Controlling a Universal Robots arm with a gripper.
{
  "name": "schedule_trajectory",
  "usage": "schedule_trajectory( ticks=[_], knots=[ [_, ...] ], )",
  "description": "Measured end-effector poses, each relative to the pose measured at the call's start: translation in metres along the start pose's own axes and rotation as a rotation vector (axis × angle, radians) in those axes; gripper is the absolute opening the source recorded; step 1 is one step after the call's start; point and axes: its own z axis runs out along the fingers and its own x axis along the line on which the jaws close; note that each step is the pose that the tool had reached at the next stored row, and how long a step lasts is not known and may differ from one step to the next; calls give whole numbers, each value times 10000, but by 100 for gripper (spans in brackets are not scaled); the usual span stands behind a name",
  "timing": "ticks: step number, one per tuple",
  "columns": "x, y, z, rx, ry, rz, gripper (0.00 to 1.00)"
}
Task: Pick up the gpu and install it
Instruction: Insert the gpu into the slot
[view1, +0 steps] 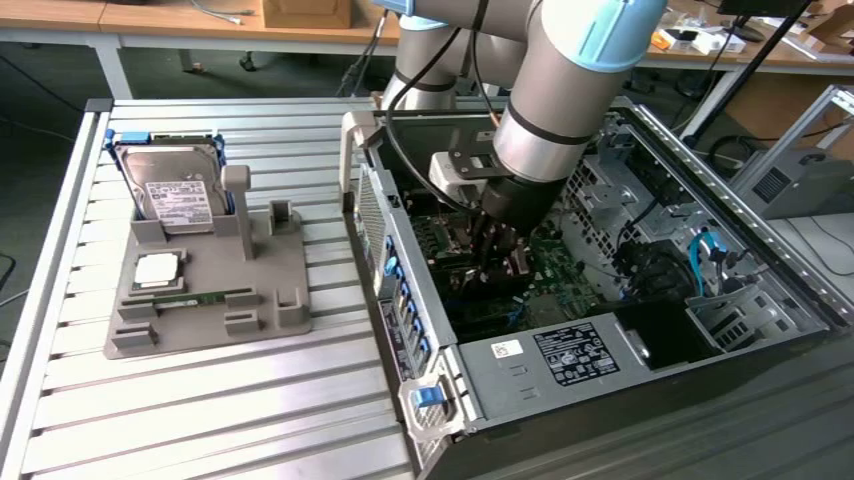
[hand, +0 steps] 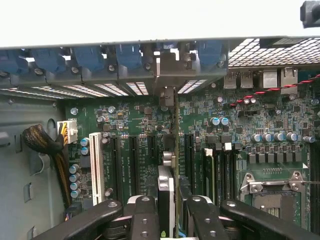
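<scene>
While the claw (hand: 167, 212) grips the gpu (hand: 170, 150) edge-on, the card stands upright over the motherboard (hand: 280, 150) inside the open computer case (view1: 747, 240).

Seen from the wrist, the claw's black fingers (hand: 145, 215) close on both faces of the thin board at its upper edge, and its silver bracket (hand: 167, 75) sits against the case's rear slot wall, beside the blue clips (hand: 90, 57). Judged by its look, the card is light and stiff but fragile: flat faces give a fair hold, though solder points and small parts will not bear squeezing, so the bare upper edge is the sensible place to hold. Whether its lower edge has entered the slot cannot be told. On the worktop (view1: 200, 420) the hard drive (view1: 171, 190) stands in a grey holder (view1: 254, 310).
</scene>
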Motion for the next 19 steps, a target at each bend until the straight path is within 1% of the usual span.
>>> schedule_trajectory(
  ticks=[3,6,13,19],
  knots=[
    [0,-1,27,-1,1,0,27],
    [0,9,-2,10,-3,0,27],
    [0,10,2,9,1,-35,27],
    [-1,10,4,11,3,-267,27]
  ],
)
